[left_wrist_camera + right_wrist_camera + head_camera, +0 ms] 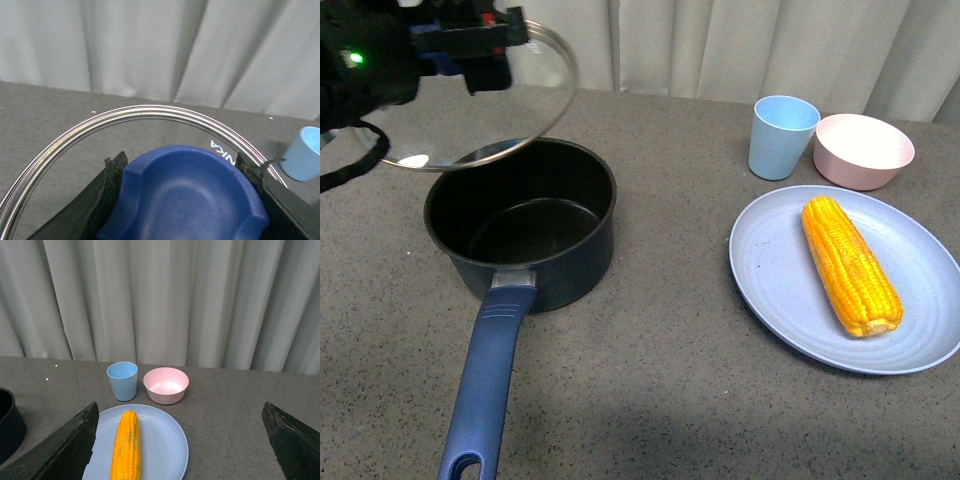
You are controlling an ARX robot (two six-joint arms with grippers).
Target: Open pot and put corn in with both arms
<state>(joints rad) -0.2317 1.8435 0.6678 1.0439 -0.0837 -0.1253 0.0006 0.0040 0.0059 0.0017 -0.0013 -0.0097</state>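
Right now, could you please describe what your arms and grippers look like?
The left arm is bulky and black, with a small green light, a red marking and a looping black cable. On the left gripper, the fingers are black with rough, chipped edges. On the right gripper, the fingers are plain black wedges.

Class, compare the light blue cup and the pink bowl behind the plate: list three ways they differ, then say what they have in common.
Colour: the cup is light blue, the bowl pink.
Shape: the cup is tall and narrow, the bowl low and wide.
Place: the cup stands closer to the pot, the bowl on the cup's far side.
Shared: both stand upright, mouth up, on the table just behind the plate.
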